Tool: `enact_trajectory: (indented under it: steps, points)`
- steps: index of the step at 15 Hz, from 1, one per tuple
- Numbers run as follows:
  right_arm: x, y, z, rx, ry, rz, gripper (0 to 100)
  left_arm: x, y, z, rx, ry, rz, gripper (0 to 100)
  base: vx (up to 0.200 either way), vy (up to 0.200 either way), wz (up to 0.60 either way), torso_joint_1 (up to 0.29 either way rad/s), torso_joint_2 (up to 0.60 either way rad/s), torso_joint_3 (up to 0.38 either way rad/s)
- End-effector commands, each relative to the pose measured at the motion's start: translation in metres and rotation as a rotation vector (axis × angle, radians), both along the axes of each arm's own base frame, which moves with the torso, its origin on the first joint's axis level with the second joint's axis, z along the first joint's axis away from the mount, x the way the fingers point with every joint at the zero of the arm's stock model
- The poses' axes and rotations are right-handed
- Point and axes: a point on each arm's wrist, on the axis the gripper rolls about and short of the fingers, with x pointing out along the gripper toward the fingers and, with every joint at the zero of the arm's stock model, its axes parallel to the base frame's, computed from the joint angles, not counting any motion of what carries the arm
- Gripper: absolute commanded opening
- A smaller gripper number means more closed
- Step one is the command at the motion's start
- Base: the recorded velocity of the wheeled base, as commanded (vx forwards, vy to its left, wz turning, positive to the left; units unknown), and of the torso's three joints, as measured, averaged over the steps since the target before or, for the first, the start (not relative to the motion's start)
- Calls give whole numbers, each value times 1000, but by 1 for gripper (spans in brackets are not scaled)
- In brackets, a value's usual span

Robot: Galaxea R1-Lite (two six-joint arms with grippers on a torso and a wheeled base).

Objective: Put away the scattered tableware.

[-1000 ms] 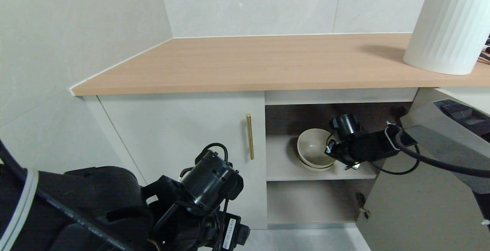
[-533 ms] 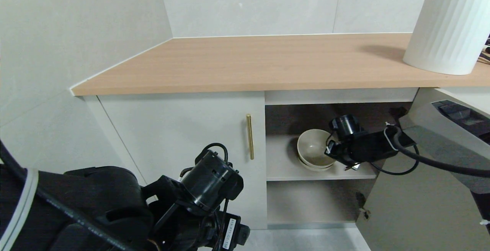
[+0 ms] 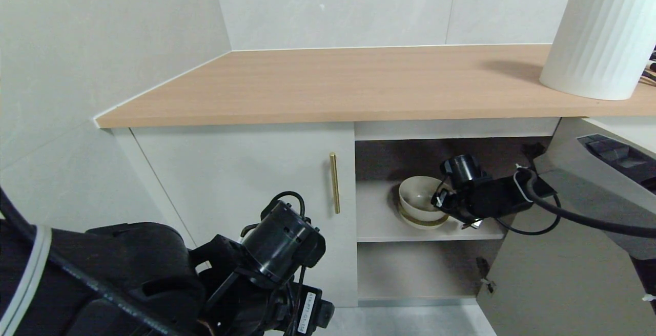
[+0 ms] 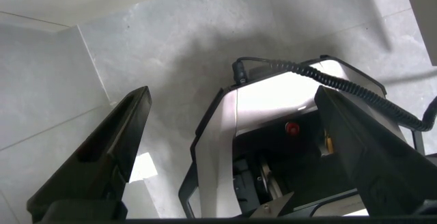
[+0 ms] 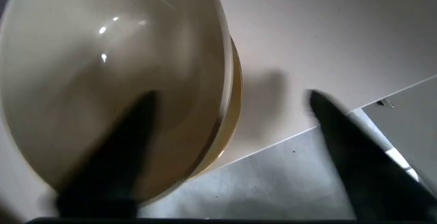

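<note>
- Two bowls (image 3: 420,208) in all, nested as one stack on the upper shelf (image 3: 376,221) of the cabinet (image 3: 451,128), about midway along the open half and near the shelf's front edge.
- On top: a cream bowl (image 3: 419,197), mouth up, seated inside the other; round, hence no long axis to name.
- Beneath: a banded bowl (image 3: 421,220), yellowish stripe at the rim, little more than that rim on show below the cream one, likewise mouth up.
- One right end effector (image 5: 231,108) right at the stack, in from the right side of the opening; fingers (image 5: 130,159) spread wide, one over the cream bowl's hollow, the other outside over bare shelf, the bowl wall between them and not pinched.
- One left end effector (image 4: 232,101) low and well apart from the cabinet, above the pale tiled floor (image 4: 157,46); both fingers spread too, gripping nothing.
- Two doors: left door (image 3: 241,192) closed, with one slim gold handle (image 3: 334,182) upright near its right edge; right door (image 3: 553,274) swung open toward the viewer.
- Two levels inside the opening: the shelf with the bowls, and a lower compartment (image 3: 415,269) under it.
- Above, one wooden counter (image 3: 333,85), set against pale tiled walls (image 3: 333,8) at the back and left.
- One tall white ribbed cylinder (image 3: 599,34) upright at the counter's right end, well apart from the bowls.
</note>
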Motion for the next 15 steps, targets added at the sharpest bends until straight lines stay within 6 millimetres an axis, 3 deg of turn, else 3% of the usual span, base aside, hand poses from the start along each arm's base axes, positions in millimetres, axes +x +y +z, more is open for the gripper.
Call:
enact_trajectory:
  steps: [1,4,6,9,12,15]
  points:
    - [0,0,1,1,-1,0,100,0,0,0,0,0,0,100,0,0,0,0,0,0]
    - [-4,1,5,0,1,6,100,1,1,0,3,-5,8,100,0,0,0,0,0,0]
    - [-16,2,18,6,-3,24,100,2,5,6,-23,-16,35,100,0,0,0,0,0,0]
    - [-72,9,53,-25,24,181,100,0,27,33,-105,-83,101,100,0,0,0,0,0,0]
    - [-140,1,100,-53,-21,388,100,-26,62,68,-211,-184,126,100,0,0,0,0,0,0]
    - [-189,-5,115,-91,-47,503,100,-39,75,80,-272,-225,121,100,0,0,0,0,0,0]
